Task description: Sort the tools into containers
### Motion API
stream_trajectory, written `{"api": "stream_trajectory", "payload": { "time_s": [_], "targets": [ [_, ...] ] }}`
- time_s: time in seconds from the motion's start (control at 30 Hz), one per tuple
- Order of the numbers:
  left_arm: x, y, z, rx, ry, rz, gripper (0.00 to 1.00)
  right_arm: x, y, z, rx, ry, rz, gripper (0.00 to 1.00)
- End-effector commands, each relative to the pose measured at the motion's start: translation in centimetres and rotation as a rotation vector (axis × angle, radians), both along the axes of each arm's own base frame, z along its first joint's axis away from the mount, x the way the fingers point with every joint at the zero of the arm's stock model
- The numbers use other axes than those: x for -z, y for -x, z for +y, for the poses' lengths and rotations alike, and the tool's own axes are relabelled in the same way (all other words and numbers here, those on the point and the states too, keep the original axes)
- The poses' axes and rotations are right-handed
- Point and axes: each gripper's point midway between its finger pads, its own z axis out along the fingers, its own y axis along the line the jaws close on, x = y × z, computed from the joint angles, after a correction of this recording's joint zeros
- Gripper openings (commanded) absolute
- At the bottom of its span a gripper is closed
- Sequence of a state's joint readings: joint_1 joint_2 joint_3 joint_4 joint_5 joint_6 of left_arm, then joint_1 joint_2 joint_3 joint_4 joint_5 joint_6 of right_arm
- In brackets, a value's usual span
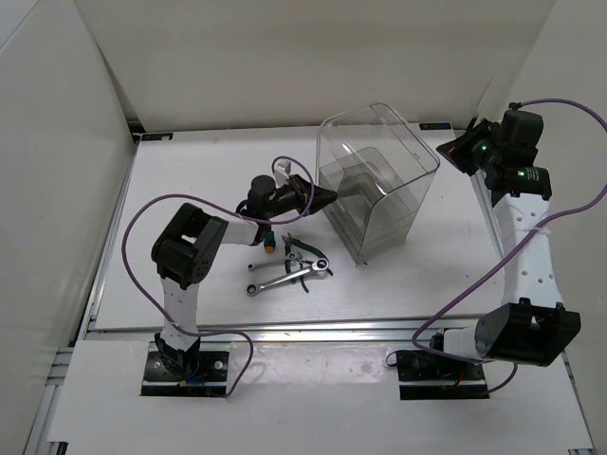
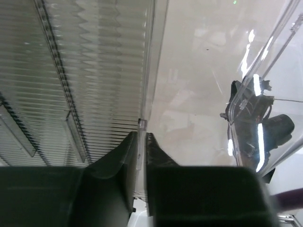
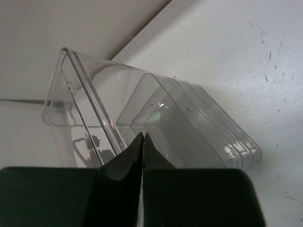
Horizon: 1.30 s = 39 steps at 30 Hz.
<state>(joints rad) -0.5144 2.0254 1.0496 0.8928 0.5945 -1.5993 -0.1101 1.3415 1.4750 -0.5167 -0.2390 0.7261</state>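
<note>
Bin (image 1: 379,163) clear, tall, ribbed stepped inserts inside. My left gripper (image 2: 142,138) pinches its thin wall; my right gripper (image 3: 143,138) fully closed, empty.

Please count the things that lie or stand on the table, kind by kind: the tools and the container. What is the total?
silver wrenches: 2
dark-green-handled pliers: 1
stubby screwdriver, orange and green: 1 in view; the left arm may hide another
clear plastic bin: 1
Total in view: 5
</note>
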Motion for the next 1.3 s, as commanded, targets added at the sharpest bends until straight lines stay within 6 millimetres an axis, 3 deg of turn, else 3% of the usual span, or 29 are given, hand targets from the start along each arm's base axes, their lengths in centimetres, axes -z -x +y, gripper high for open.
{"api": "stream_trajectory", "payload": {
  "time_s": [0.0,0.07,0.3,0.4,0.43,0.53,0.7,0.83,0.93,1.03,1.1,1.27],
  "targets": [
    [-2.9,-0.2,-0.9,-0.004,0.062,-0.050,0.17,-0.9,-0.3,0.4,-0.009,-0.015,-0.040,0.00],
    [-3.1,-0.2,-0.9,-0.004,0.068,-0.050,0.10,-0.7,-0.4,0.4,-0.009,-0.019,-0.034,0.00],
    [-5.1,0.6,0.2,-0.012,0.062,-0.083,0.10,-0.8,-0.3,0.0,0.013,-0.014,-0.030,0.00],
    [-6.3,0.8,1.2,-0.034,0.033,-0.097,0.10,-1.2,-0.4,-0.2,0.024,-0.008,-0.037,0.00],
    [-7.5,1.1,1.8,-0.046,0.030,-0.131,0.10,-1.4,-0.3,-0.2,0.025,-0.007,-0.039,0.00],
    [-7.9,1.0,3.2,-0.082,-0.008,-0.136,0.10,-2.2,0.0,-0.4,0.027,0.011,-0.052,0.03],
    [-10.4,1.4,5.5,-0.123,-0.014,-0.171,0.10,-3.5,0.9,-0.7,0.050,0.020,-0.073,0.08],
    [-12.9,1.3,6.5,-0.152,0.010,-0.201,0.10,-5.4,2.6,-0.3,0.046,0.009,-0.119,0.23],
    [-14.5,1.5,6.5,-0.150,0.019,-0.218,0.10,-6.1,3.7,0.5,0.023,-0.031,-0.132,0.26],
    [-15.8,1.5,6.5,-0.149,0.035,-0.231,0.10,-8.1,5.7,2.4,-0.049,-0.107,-0.193,0.31],
    [-16.5,1.5,6.5,-0.154,0.042,-0.237,0.10,-9.6,7.1,3.4,-0.083,-0.167,-0.251,0.41],
    [-18.3,1.5,6.7,-0.164,0.061,-0.257,0.10,-10.9,10.2,5.9,-0.176,-0.359,-0.277,0.47]
  ]
}}
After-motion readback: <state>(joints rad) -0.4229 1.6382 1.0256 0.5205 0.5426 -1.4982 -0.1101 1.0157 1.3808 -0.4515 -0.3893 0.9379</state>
